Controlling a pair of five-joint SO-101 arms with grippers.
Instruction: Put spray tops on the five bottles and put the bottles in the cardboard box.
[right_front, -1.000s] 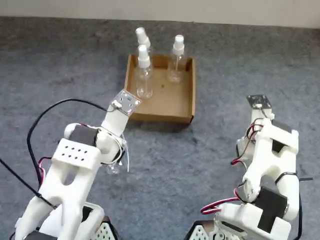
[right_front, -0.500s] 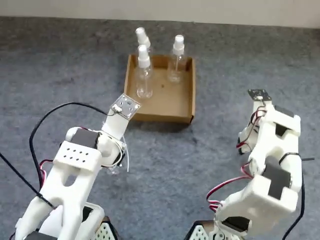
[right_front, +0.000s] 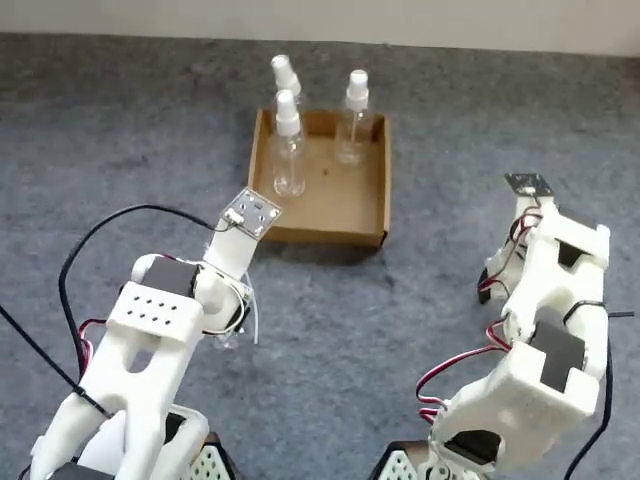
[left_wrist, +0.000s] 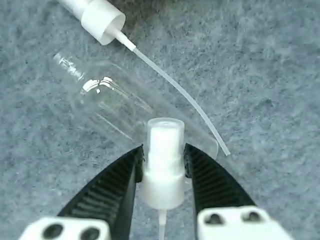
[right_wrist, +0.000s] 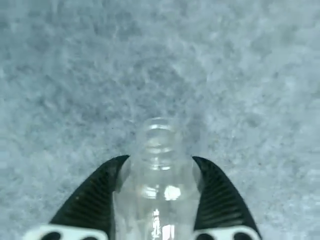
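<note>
My left gripper (left_wrist: 163, 151) is shut on a white spray top (left_wrist: 162, 172), holding it just above a clear bottle (left_wrist: 115, 107) that lies on its side on the grey carpet. A second spray top (left_wrist: 100, 17) with a long dip tube lies beside that bottle. My right gripper (right_wrist: 160, 161) is closing on a clear bottle (right_wrist: 159, 142) with a bare threaded neck, close to the carpet. In the high view the cardboard box (right_front: 375, 215) holds two capped bottles (right_front: 288, 150) (right_front: 353, 125). A third capped bottle (right_front: 283, 75) stands at its far left corner.
The left arm (right_front: 160, 320) is low at the front left, with its black cable looping out to the side. Bent down at the right stands the right arm (right_front: 550, 300). Open grey carpet (right_front: 430, 270) lies between the arms and the box.
The right arm has shifted slightly, its wrist now farther from the front edge. The left arm shifted a little at first, then stayed still.
</note>
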